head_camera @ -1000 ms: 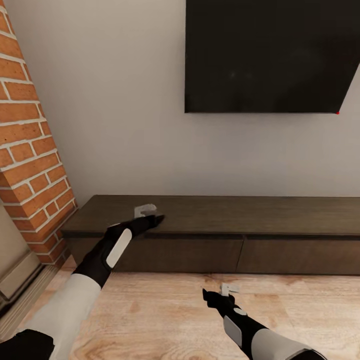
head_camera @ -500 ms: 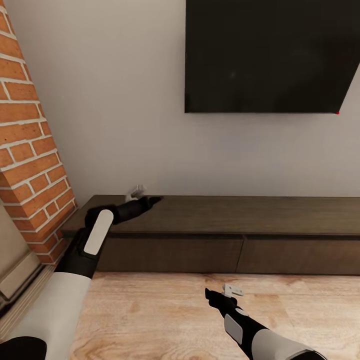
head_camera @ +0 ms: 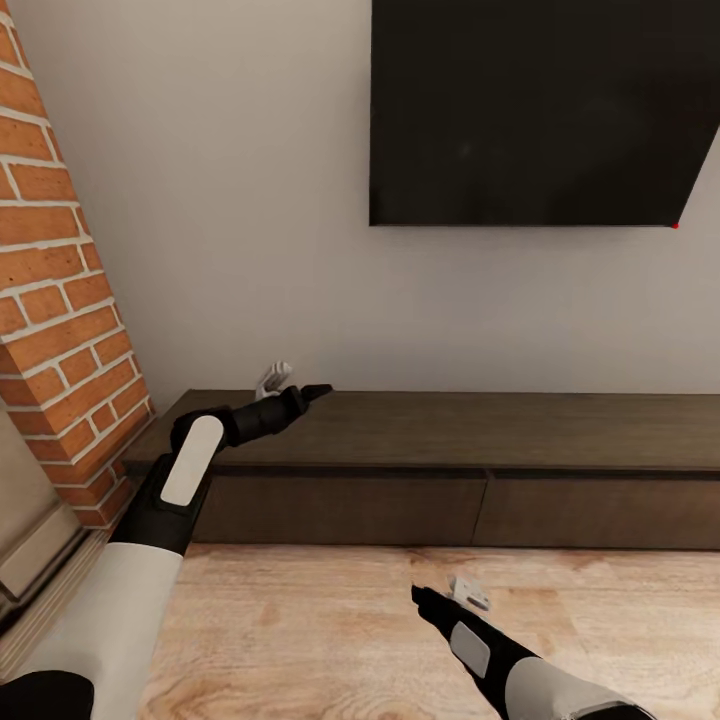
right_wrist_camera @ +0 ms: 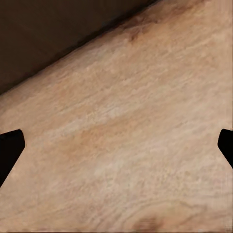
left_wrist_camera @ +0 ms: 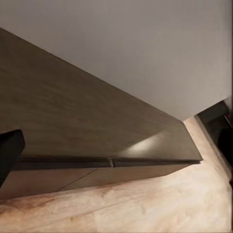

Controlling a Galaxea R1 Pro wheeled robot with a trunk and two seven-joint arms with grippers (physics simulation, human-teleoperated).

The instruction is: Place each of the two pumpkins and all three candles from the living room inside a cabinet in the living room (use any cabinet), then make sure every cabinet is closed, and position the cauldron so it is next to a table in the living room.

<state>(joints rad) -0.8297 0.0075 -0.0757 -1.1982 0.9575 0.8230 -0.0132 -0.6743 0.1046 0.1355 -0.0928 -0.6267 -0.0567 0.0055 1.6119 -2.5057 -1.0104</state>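
The cabinet (head_camera: 450, 430) is a long low dark-brown unit against the wall, and both drawer fronts I see are closed. My left gripper (head_camera: 312, 391) hovers open over the left part of its top, empty; one of its fingers (left_wrist_camera: 8, 148) shows beside the cabinet (left_wrist_camera: 73, 116). Low over the wooden floor in front of the cabinet, my right gripper (head_camera: 420, 597) is open and holds nothing. Its fingertips (right_wrist_camera: 9, 145) stand far apart over the floorboards, with the cabinet (right_wrist_camera: 48, 34) dark beyond. The pumpkins, candles, cauldron and table are out of view.
A large black TV (head_camera: 540, 110) hangs on the pale wall above the cabinet. A red brick column (head_camera: 60, 300) stands at the cabinet's left end. Light wooden floor (head_camera: 320, 630) runs along the cabinet's front.
My left arm has risen from the cabinet's front edge and now reaches further back over its top. The right gripper has turned a little at the wrist and stayed low.
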